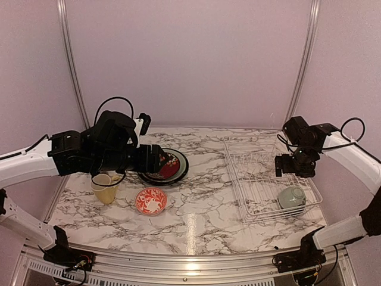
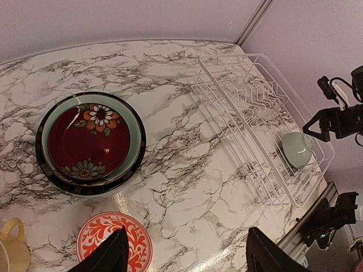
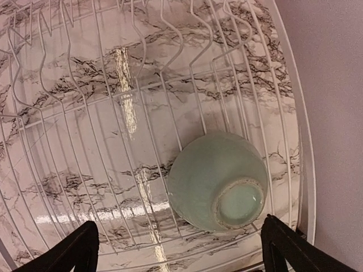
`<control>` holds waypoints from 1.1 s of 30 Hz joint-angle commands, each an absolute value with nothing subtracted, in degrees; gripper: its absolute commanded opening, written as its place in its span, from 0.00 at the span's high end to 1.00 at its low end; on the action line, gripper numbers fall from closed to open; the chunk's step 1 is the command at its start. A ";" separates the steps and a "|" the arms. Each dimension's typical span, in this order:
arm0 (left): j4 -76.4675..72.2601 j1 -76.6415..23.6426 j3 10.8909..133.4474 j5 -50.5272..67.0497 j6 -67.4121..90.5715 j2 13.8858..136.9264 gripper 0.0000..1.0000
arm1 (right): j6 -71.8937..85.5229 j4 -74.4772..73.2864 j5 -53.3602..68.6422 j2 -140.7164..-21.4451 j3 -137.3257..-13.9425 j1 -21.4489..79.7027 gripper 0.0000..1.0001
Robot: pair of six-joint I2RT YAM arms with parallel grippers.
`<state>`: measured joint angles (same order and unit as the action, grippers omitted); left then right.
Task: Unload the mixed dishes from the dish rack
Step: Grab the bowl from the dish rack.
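The left arm reaches level across the marble table point(image 1: 202, 208) from its own side. The left gripper point(image 2: 187, 229) is angled downward with its fingers spread wide and nothing between them. The stacked plates lie just ahead of it: the red patterned plate point(image 2: 88, 141) on the pale green plate point(image 2: 135, 136) on the black-rimmed plate point(image 2: 140, 161). The red-and-white bowl point(image 2: 113, 243) sits beneath its left finger, and the yellow mug point(image 2: 14, 249) is farther left. The right arm bends inward over the dish rack point(image 2: 244, 113). The right gripper point(image 3: 178, 222) points straight down, also spread and holding nothing. The pale green bowl point(image 3: 218, 181) lies upturned in the rack below it.
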<state>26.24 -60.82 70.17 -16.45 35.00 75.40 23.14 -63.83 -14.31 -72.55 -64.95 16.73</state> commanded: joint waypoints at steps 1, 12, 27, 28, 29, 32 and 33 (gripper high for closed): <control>21.10 -58.45 67.07 -14.22 33.04 71.41 0.26 | 26.45 -69.21 -13.22 -75.48 -64.00 16.65 0.08; 19.69 -55.45 63.58 -9.11 31.23 68.30 0.24 | 28.96 -62.42 -15.09 -77.36 -57.37 12.62 0.08; 20.22 -52.97 60.82 -8.12 29.84 65.89 0.22 | 25.63 -54.25 -5.69 -72.58 -52.77 0.85 0.13; 20.21 -52.88 60.90 -7.93 29.88 66.08 0.21 | 25.36 -53.97 -5.63 -72.63 -52.36 0.64 0.14; 20.21 -52.86 60.91 -7.84 29.93 66.16 0.21 | 25.32 -53.70 -5.78 -72.47 -52.04 0.62 0.16; 20.06 -52.81 60.70 -7.45 30.25 66.10 0.17 | 25.48 -54.00 -7.86 -71.83 -51.76 0.65 0.17; 19.94 -52.78 60.59 -7.40 30.42 65.90 0.15 | 25.44 -54.12 -7.56 -71.69 -51.65 0.62 0.18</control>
<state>20.67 -53.12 61.52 -8.47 30.61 66.50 26.06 -54.96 -6.74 -72.14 -51.99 1.13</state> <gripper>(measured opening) 0.827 0.829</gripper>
